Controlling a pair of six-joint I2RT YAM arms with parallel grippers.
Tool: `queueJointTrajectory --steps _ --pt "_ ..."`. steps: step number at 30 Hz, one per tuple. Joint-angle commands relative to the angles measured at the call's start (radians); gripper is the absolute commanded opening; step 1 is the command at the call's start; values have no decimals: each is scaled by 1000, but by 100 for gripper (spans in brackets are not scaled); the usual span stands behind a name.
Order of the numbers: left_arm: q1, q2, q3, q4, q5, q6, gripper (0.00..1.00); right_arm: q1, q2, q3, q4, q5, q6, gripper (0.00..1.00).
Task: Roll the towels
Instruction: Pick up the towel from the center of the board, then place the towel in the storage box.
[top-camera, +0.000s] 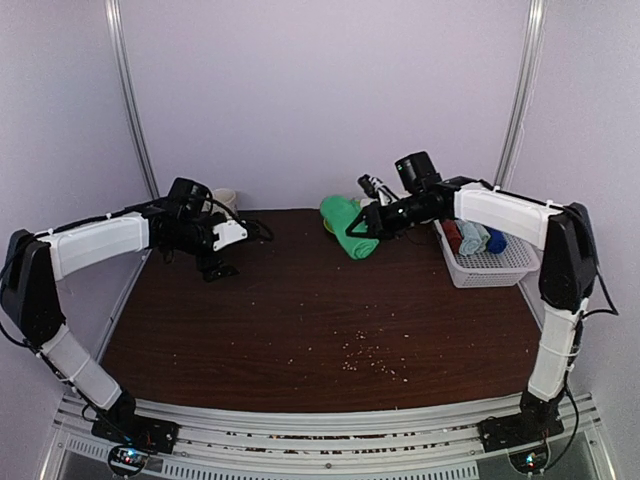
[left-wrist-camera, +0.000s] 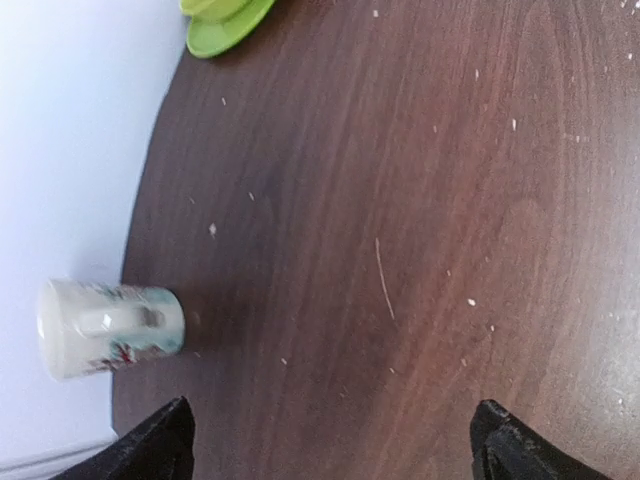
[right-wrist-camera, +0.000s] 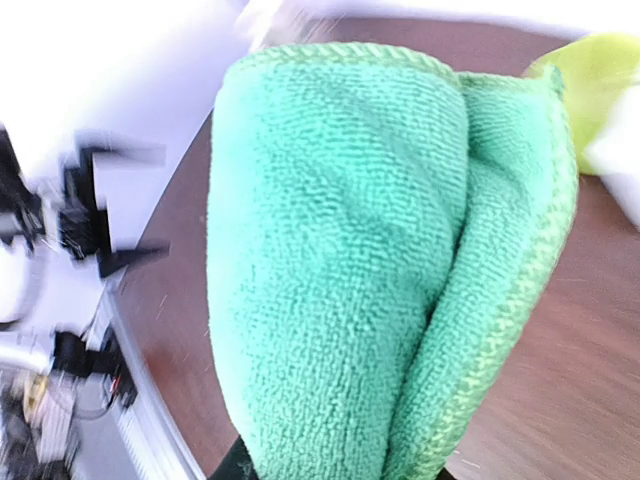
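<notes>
A bright green towel (top-camera: 349, 228), bundled into a thick roll, is at the back of the table's middle. My right gripper (top-camera: 360, 226) is shut on it from the right. In the right wrist view the green towel (right-wrist-camera: 340, 260) fills the middle of the frame and runs out from the right gripper (right-wrist-camera: 330, 472). Only the dark fingertips show, one on each side of the cloth's lower end. My left gripper (top-camera: 216, 266) hangs over the back left of the table. In the left wrist view the left gripper (left-wrist-camera: 335, 442) is open wide over bare wood, with nothing between its fingers.
A white patterned mug (left-wrist-camera: 110, 328) stands by the back wall, left of the left fingers. A lime-green dish (left-wrist-camera: 225, 18) lies further along near the towel. At the back right a white basket (top-camera: 492, 268) holds red, pale blue and dark blue rolls. Crumbs (top-camera: 370, 355) dot the table.
</notes>
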Motion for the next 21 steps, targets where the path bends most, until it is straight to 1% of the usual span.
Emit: queueJointTrajectory --steps 1,5,11,17,21 --pt "42 -59 -121 66 0 -94 98 -105 -169 -87 -8 194 15 0" --pt "45 -124 -203 83 9 -120 98 -203 -251 -110 -76 270 -15 0" --pt "45 -189 -288 89 24 -140 98 -358 -306 -197 -113 335 -50 0" --pt "46 -216 -311 85 7 -141 98 -437 -356 -299 -138 439 -87 0" --pt "46 -212 -313 83 7 -150 98 -462 -344 -315 -155 478 -102 0"
